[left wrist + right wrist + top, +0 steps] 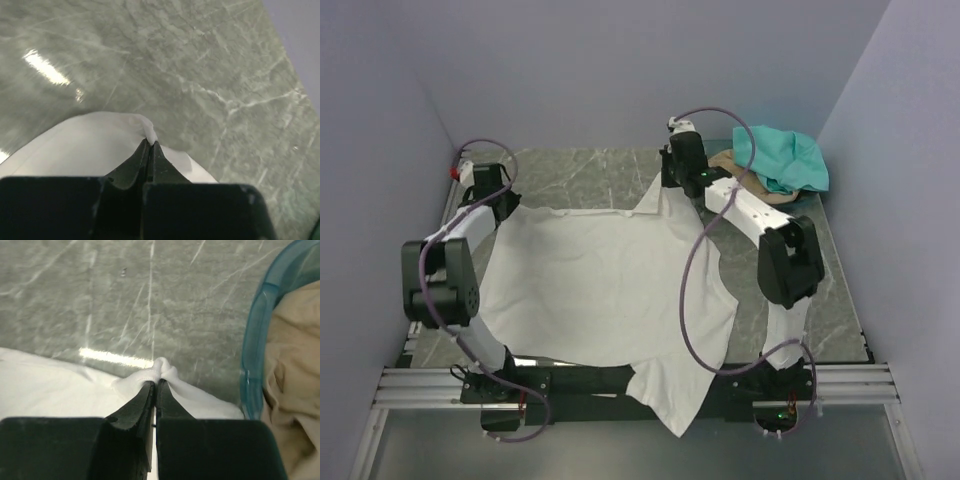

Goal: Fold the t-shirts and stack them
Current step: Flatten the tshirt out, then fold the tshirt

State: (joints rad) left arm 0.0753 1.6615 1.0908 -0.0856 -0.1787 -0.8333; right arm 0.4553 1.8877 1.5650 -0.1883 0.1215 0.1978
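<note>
Pale lilac walls close in a grey-green marbled table (590, 170). At its far right corner sits a round, see-through blue-green basket (254, 355), with 1 teal t-shirt (782, 160) heaped on top and 1 tan t-shirt (295, 370) bunched inside under it. To the left of the basket and nearer the arm bases, 1 white t-shirt (610, 280) lies spread fairly flat, its near corner drooping over the table's front edge. The right gripper (156, 385) is just beside the basket on its left, its fingers pressed together on a small bunched fold at the white t-shirt's far edge. The left gripper (150, 149) is well to the left of the basket, its fingers likewise clamped on a pinch of that far edge, with the cloth curling up just past the tips.
</note>
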